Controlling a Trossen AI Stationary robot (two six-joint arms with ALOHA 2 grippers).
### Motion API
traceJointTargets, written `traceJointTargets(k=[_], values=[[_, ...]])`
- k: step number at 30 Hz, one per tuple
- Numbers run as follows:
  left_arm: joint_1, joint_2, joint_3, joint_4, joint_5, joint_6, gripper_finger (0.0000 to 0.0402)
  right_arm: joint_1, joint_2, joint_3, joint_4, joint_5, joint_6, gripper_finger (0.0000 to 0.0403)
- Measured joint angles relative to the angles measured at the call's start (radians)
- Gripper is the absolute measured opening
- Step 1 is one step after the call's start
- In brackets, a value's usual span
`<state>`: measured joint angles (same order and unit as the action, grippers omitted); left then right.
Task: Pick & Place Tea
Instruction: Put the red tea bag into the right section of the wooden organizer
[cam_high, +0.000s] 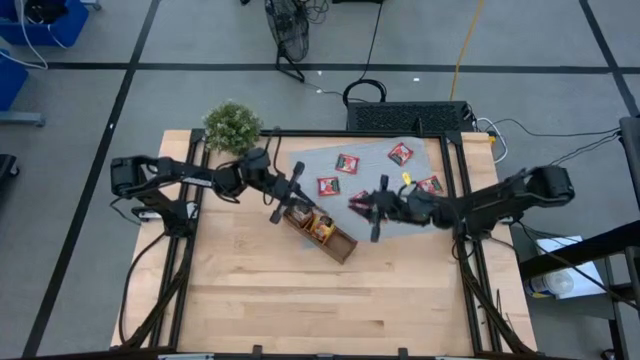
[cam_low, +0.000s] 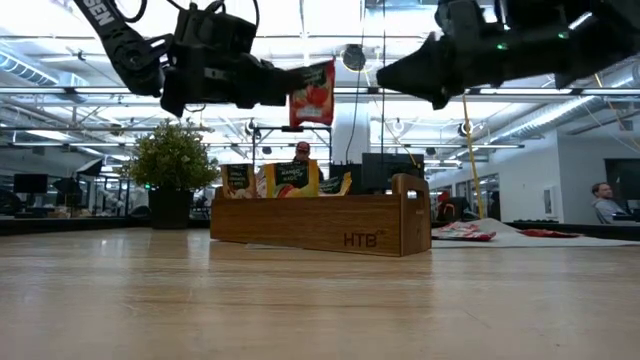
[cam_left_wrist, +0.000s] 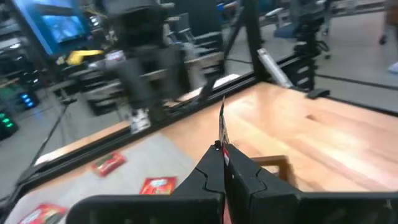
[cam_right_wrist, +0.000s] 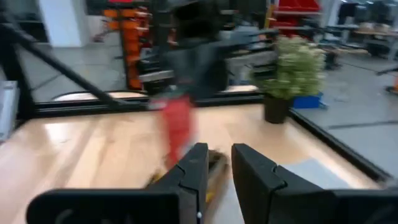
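My left gripper is shut on a red tea sachet and hovers over the left end of the brown wooden tray, which stands aslant mid-table. Several sachets stand upright in the tray's compartments. More red sachets lie flat on the grey mat at the far right. My right gripper is open with nothing between its fingers. It floats level over the mat's near edge, just right of the tray, and points toward my left gripper. My left gripper pinches one side edge of the red sachet between its two fingertips. The fingers come level from the table's left. The sachet stands upright on edge beyond the fingertips, lifted clear above the tray.
A potted plant stands at the table's far left corner. Black frame rails run along the far, left and right sides. Bare wood spreads toward the near edge. A person sits in the room behind.
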<state>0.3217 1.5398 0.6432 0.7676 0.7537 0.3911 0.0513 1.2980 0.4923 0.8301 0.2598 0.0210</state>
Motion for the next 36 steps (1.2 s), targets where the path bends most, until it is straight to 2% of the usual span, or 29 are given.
traceJointTargets(k=[4,8,14,21,24,26,31,36], values=[[0.028,0.0,0.018,-0.004,0.006,-0.017,0.0001,0.063,0.123,0.001,0.139,0.026,-0.014,0.0063],[0.035,0.0,0.039,-0.062,0.004,-0.008,0.0001,0.087,0.293,0.071,0.289,0.025,-0.086,0.0068],[0.03,0.0,0.05,-0.115,0.004,0.001,0.0,0.073,0.429,0.205,0.306,0.026,-0.169,0.0097],[0.03,0.0,0.05,-0.162,0.003,0.018,0.0,0.067,0.424,0.237,0.271,0.027,-0.182,0.0125],[0.035,0.0,0.05,-0.175,-0.013,0.043,0.0,0.078,0.39,0.237,0.17,0.03,-0.156,0.0128],[0.043,0.0,0.05,-0.175,-0.026,0.049,0.0,0.09,0.359,0.237,0.073,0.084,-0.138,0.0127],[0.059,0.0,0.05,-0.183,-0.03,0.061,0.0,0.127,0.286,0.236,-0.094,0.32,-0.136,0.0128],[0.056,0.0,0.05,-0.183,-0.022,0.063,0.0,0.132,0.261,0.236,-0.083,0.34,-0.138,0.0129]])
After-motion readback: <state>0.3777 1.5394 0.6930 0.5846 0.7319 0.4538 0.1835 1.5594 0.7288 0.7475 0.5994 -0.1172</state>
